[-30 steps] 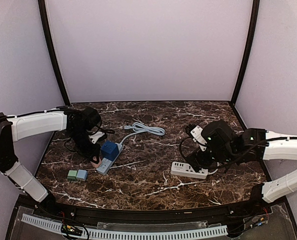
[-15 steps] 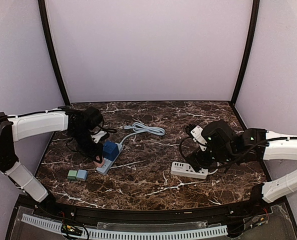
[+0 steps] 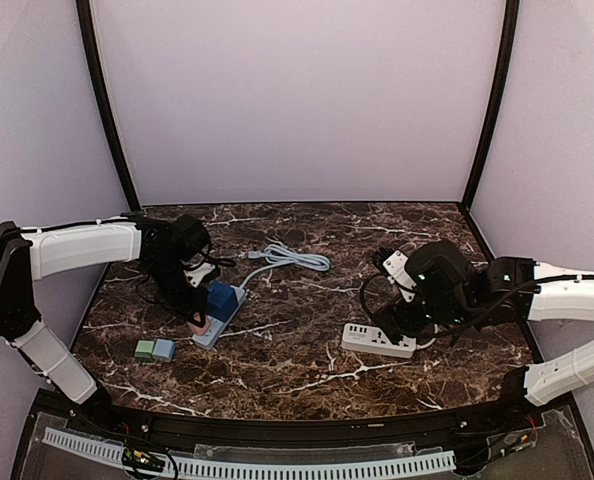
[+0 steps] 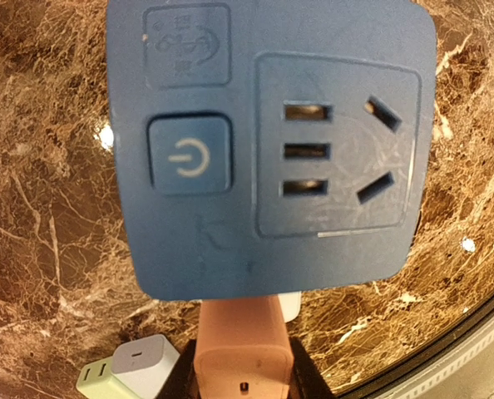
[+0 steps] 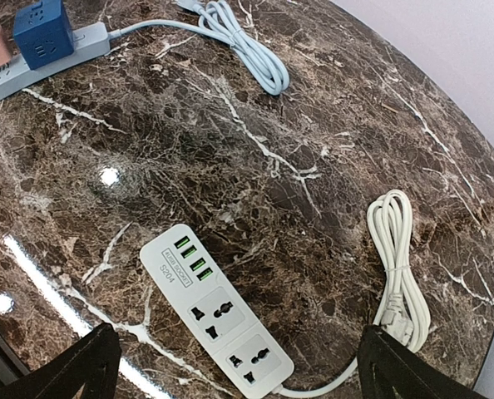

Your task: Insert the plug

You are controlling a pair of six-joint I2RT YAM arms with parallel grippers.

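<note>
On the left side of the marble desk point(image 3: 307, 310), the left end effector point(image 3: 189, 312) is clamped on a salmon-pink plug point(image 4: 243, 349), its fingers closed against the plug's sides. The plug sits over the near end of a light-blue power strip point(image 3: 209, 335), just beside a dark blue cube adapter point(image 4: 268, 141) that stands on the same strip. The wrist view shows the cube's top face with a power button and socket openings. Whether the plug's prongs sit in a socket cannot be told. The strip's pale blue cable point(image 3: 292, 258) lies coiled farther back. Near the strip, toward the front edge, two small adapters lie side by side, one green point(image 3: 145, 350) and one blue point(image 3: 164, 349). On the right side, the right end effector point(image 5: 239, 334) hangs with its fingers spread wide apart above a white power strip point(image 5: 218, 312), holding nothing. That strip's white cable point(image 5: 401, 274) lies bundled beside it.
</note>
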